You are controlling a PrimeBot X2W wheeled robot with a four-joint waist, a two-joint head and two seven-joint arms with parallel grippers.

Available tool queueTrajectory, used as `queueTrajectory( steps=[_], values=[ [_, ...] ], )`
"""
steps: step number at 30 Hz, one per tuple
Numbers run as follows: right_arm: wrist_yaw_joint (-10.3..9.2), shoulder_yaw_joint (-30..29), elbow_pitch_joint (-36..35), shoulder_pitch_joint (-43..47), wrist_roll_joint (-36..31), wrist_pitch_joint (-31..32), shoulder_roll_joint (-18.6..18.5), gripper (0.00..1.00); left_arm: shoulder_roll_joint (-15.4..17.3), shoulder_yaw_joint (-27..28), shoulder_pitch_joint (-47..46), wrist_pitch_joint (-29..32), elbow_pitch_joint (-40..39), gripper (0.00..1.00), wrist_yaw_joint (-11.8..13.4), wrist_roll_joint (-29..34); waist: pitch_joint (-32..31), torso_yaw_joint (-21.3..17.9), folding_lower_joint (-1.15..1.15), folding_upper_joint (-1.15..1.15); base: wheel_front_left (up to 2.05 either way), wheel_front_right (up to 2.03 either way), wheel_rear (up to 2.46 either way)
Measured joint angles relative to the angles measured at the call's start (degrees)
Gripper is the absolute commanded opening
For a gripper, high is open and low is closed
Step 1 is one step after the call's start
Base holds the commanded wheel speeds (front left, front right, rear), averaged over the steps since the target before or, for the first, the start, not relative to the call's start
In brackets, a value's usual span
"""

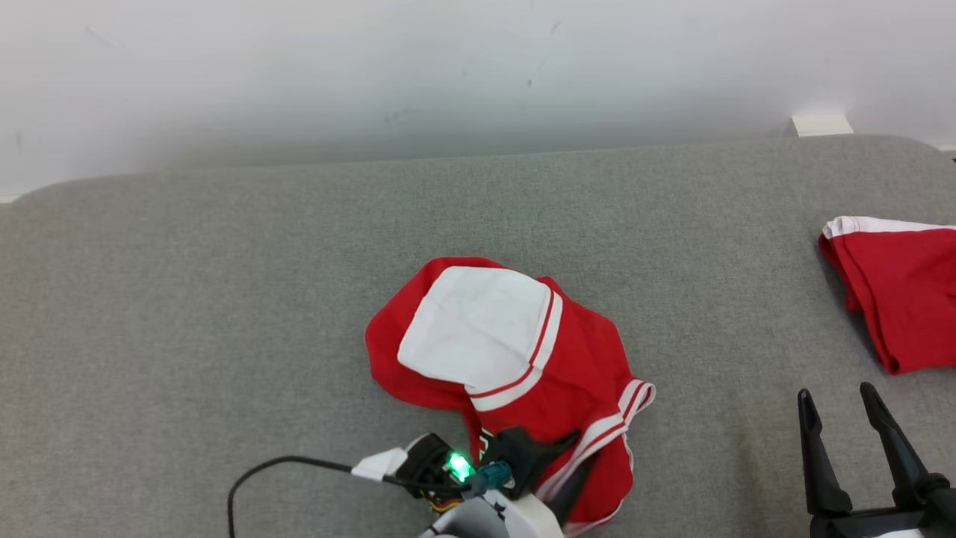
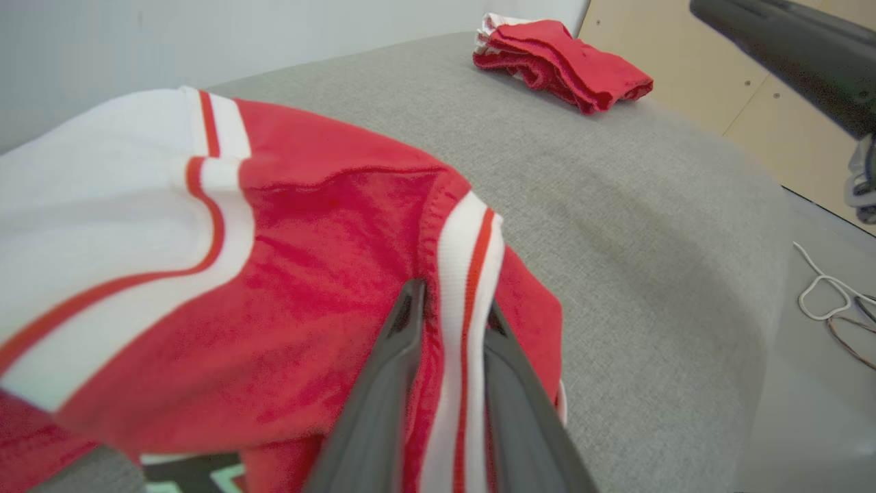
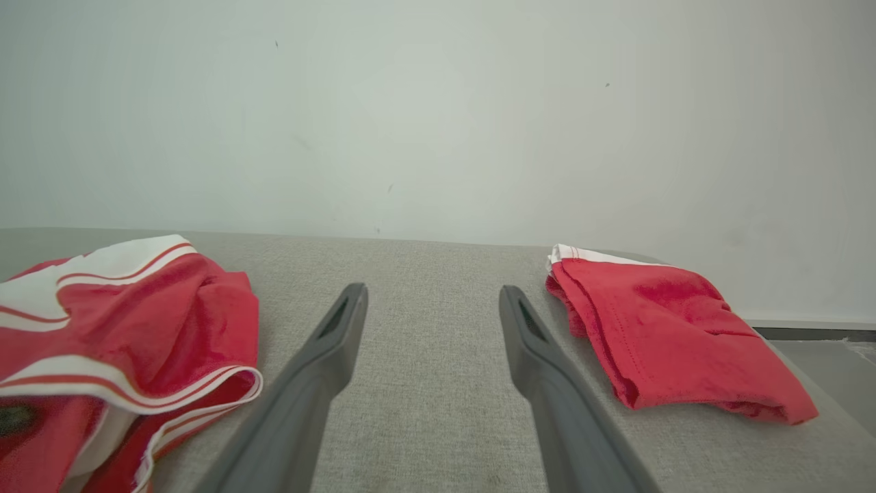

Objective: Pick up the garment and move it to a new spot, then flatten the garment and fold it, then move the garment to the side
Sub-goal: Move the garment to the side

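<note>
While your left gripper [image 2: 455, 301] opens around the garment's striped hem, bundle crumpled centre-near on the pad [image 1: 224, 299] | right gripper [image 1: 848, 407] spread open, near right | risk: thin hold may slip on lifting, or trailing cloth drags.

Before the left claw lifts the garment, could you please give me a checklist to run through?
1. Left claw shut on striped hem of the garment: not ok, opening.
2. Right claw open, holding nothing: ok.
3. Garment lying flat: not ok, crumpled.
4. Bare grey surface left of it for a new spot: ok.
5. Folded red pile lying apart, at the right: ok.
6. Number of layers between the left claw's fingers: cannot tell.
</note>
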Motion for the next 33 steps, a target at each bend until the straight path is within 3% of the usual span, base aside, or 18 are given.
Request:
queueTrajectory(
  steps=[5,9,14,21,26,33],
  values=[
    [0.00,-0.5,0.5,-0.4,0.0,0.0,-0.8,1.00,-0.1,-2.2,-0.2,-5.8,-0.2,1.00,2.4,-7.5,-1.2,0.5,0.00,0.00,0.00,0.00,0.00],
    [-0.01,-1.4,0.2,0.2,0.0,0.0,-0.7,1.00,-0.1,1.1,0.0,-9.7,-1.2,1.00,5.6,-9.2,-2.8,1.0,0.00,0.00,0.00,0.00,0.00],
    [0.00,-2.9,-0.6,1.8,-0.1,0.0,-0.4,1.00,5.1,7.2,3.9,-13.1,-6.2,1.00,11.8,-9.9,-4.6,1.7,0.00,0.00,0.00,0.00,0.00],
    [0.00,-4.2,-0.5,5.2,-0.6,0.0,0.5,1.00,10.2,14.1,13.6,-15.0,-8.8,1.00,16.3,-11.2,-7.0,3.4,0.00,0.00,0.00,0.00,0.00],
    [0.00,-5.0,0.2,7.6,-0.7,0.0,1.1,1.00,10.6,20.4,20.6,-15.3,-11.6,1.00,17.3,-10.4,-8.5,4.6,0.00,0.00,0.00,0.00,0.00],
    [0.00,-4.9,3.1,8.8,-0.9,0.0,2.1,1.00,7.8,26.5,26.1,-15.3,-13.0,1.00,12.4,-5.6,-9.5,5.8,0.00,0.00,0.00,0.00,0.00]
  ],
)
